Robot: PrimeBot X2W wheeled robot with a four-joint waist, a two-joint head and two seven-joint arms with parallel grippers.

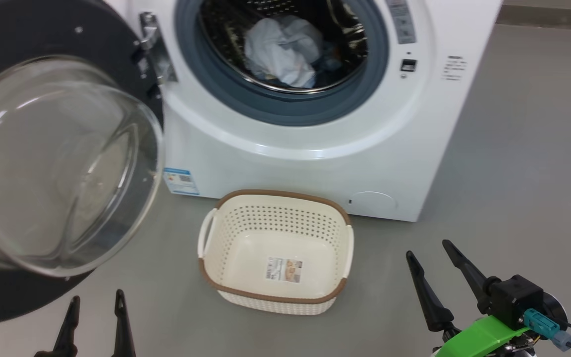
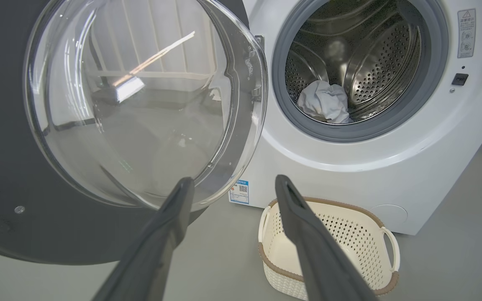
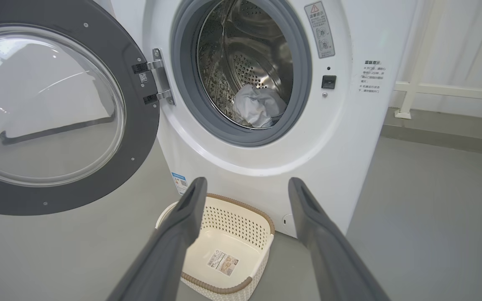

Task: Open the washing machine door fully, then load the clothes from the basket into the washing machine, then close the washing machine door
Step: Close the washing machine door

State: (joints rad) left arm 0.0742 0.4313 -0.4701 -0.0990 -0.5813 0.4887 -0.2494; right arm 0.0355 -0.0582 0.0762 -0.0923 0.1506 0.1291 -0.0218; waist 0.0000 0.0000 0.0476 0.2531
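Both arms are reaching forward low over the grey floor (image 1: 513, 198), with nothing between their fingers. In the head view the left gripper (image 1: 96, 297) is rising from the bottom edge, its two long dark fingers pointing straight up with an open gap. It is sitting just below the large round washing machine door (image 1: 57, 163), black-rimmed with a bulging clear glass bowl, which is standing swung wide open to the left. The right gripper (image 1: 428, 249) is sitting at the lower right on a wrist carrying a green bracket (image 1: 479, 337). Its fingers are leaning up and to the left, spread wide.

Between the two grippers, the small cream perforated plastic basket (image 1: 285, 194) with a brown rim is resting on the floor, just in front of the big white front-loading washing machine (image 1: 315, 163). A label sticker (image 1: 284, 269) is showing on its bottom. Pale, crumpled clothes (image 1: 283, 52) are lying inside the steel drum (image 1: 345, 29).
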